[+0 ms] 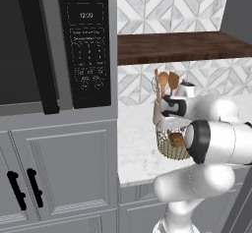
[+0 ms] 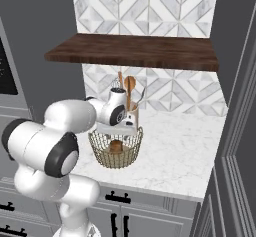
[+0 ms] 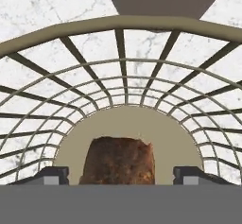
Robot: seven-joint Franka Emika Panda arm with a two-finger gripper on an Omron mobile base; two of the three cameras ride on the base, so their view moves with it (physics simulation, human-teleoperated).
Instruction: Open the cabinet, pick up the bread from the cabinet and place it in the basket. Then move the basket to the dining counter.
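The bread (image 3: 118,160) is cut off at the hand view's bottom; it shows through the basket's mesh in the base views. The basket (image 1: 170,148) is partly behind the arm, its near rim perhaps covered

The bread (image 3: 119,160) is lying in the basket (image 2: 115,156) on its base, between the tool's (image 3: 121,175) tips; the basket is sitting on the tabletop (image 2: 180,156), a utensil pot (image 2: 132,115) standing just behind it, under the shelf (image 2: 135,51)
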